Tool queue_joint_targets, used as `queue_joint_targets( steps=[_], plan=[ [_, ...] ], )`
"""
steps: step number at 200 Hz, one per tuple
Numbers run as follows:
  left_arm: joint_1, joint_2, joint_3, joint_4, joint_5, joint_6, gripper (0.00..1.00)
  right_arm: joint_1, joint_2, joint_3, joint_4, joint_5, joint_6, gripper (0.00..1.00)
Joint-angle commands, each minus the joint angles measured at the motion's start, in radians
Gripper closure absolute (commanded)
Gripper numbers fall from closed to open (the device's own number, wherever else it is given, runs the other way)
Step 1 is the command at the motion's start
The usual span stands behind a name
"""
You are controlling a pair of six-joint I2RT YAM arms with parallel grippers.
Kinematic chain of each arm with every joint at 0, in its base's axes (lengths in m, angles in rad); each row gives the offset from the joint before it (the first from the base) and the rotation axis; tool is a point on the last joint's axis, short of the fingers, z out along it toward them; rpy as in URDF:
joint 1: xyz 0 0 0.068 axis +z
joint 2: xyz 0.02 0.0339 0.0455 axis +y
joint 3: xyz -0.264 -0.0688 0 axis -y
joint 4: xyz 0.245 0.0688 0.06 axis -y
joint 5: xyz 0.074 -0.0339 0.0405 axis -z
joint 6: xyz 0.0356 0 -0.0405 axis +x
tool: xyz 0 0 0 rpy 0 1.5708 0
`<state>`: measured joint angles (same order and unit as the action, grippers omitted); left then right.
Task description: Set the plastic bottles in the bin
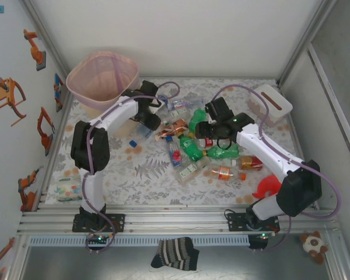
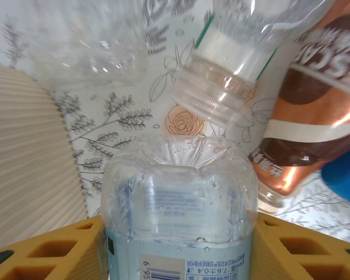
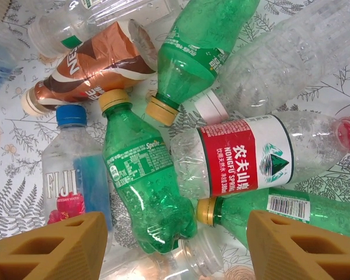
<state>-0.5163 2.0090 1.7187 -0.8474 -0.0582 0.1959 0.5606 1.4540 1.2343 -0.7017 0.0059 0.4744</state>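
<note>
Many plastic bottles [image 1: 191, 149] litter floral tablecloth [image 1: 146, 173].

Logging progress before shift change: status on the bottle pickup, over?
Left tool shut on clear bottle, near bin. Right tool open over green bottle. Other bottles crowd both.

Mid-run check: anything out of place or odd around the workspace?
Yes: a striped sock lies just outside the near rail, about at its middle, and a small plush toy sits outside it towards the right end. Neither belongs with the bottles.
</note>
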Motion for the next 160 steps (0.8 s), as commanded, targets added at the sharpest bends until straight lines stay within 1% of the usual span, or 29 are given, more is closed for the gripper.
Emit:
queue_joint_targets(
  steps=[1,27,54,109,160],
  plan=[
    [0.001,-0.095,0.041,-0.016,0.058,-0.037,0.45,0.0,-0.018,-0.009,-0.003,0.023,0.003,0.36],
    [0.004,-0.179,0.039,0.037,0.127,-0.067,0.45,0.0,-0.015,-0.007,0.002,0.022,0.001,0.36],
    [0.009,-0.259,0.049,0.096,0.162,-0.098,0.45,0.001,-0.015,-0.01,0.004,0.023,-0.001,0.36],
    [0.018,-0.414,0.039,0.259,0.161,-0.136,0.46,0.0,-0.02,-0.013,0.004,0.025,-0.008,0.36],
    [0.029,-0.542,0.004,0.428,0.114,-0.131,0.46,0.0,-0.014,-0.006,0.005,0.023,-0.009,0.36]
  ],
)
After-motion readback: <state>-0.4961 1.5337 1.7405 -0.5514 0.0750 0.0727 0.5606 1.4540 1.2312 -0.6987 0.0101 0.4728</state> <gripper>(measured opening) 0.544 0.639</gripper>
